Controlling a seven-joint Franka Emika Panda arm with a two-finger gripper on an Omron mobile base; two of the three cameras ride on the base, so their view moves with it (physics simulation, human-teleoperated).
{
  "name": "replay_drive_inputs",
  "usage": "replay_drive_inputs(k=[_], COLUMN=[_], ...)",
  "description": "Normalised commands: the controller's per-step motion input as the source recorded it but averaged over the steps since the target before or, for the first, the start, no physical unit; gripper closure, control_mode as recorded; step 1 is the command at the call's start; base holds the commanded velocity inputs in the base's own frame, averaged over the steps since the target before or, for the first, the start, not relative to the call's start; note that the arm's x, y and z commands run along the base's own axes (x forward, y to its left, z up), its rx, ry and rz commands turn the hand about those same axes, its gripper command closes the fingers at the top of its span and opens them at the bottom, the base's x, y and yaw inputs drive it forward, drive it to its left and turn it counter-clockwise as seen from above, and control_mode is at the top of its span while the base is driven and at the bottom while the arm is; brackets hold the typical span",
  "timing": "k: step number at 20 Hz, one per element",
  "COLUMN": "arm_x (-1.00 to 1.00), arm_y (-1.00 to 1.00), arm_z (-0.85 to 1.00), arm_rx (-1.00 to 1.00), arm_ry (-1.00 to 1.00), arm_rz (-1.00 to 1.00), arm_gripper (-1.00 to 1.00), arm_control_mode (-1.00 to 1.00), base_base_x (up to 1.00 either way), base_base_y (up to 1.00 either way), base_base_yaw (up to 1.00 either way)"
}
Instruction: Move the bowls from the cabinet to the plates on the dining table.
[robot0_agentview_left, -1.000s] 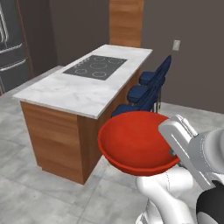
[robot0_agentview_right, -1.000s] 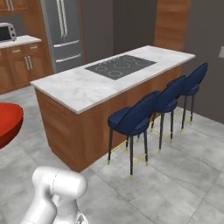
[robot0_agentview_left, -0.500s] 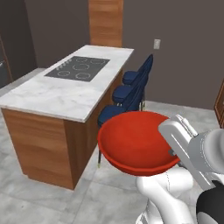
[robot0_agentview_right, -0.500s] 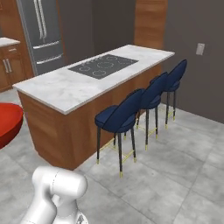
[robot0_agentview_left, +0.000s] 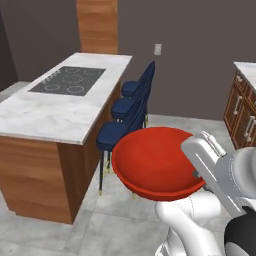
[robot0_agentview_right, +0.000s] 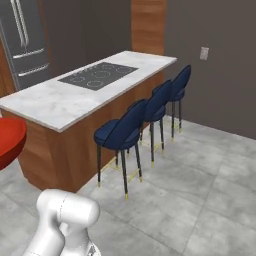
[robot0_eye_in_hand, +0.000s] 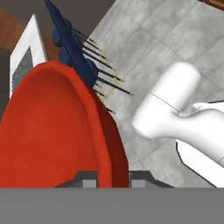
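Note:
A glossy red bowl (robot0_agentview_left: 155, 162) hangs in the air in front of the robot, held at its near rim. My gripper (robot0_agentview_left: 199, 174) is shut on that rim at the bowl's right side. In the hand view the rim passes between the two fingertips of the gripper (robot0_eye_in_hand: 113, 177), and the red bowl (robot0_eye_in_hand: 48, 127) takes up the left half. The bowl's edge (robot0_agentview_right: 7, 142) shows at the left border of the right base view. A kitchen island (robot0_agentview_left: 60, 112) stands ahead to the left, also seen from the right. The plates are out of view.
A black cooktop (robot0_agentview_left: 67, 80) is set in the island's top. Three dark blue chairs (robot0_agentview_right: 125, 130) line its right side. Low brown drawers (robot0_agentview_left: 242, 107) stand at the far right, a steel fridge (robot0_agentview_right: 25, 45) at the back left. Grey tiled floor lies between.
The whole scene has slid to the left in both base views, so the camera has moved. The low drawers have come into view on the right. The bowl stays in the gripper as before.

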Motion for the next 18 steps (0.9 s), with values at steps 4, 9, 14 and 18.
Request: replay_drive_inputs(k=[4, 9, 14, 18], arm_x=[0.00, 0.00, 0.00, 0.00], arm_y=[0.00, 0.00, 0.00, 0.00], arm_z=[0.00, 0.00, 0.00, 0.00], arm_rx=[0.00, 0.00, 0.00, 0.00], arm_ry=[0.00, 0.00, 0.00, 0.00], arm_rz=[0.00, 0.00, 0.00, 0.00], arm_gripper=[1.00, 1.00, 1.00, 1.00], arm_control_mode=[1.00, 1.00, 1.00, 1.00], base_base_x=[0.00, 0.00, 0.00, 0.00], base_base_y=[0.00, 0.00, 0.00, 0.00], base_base_yaw=[-0.25, -0.25, -0.25, -0.25])
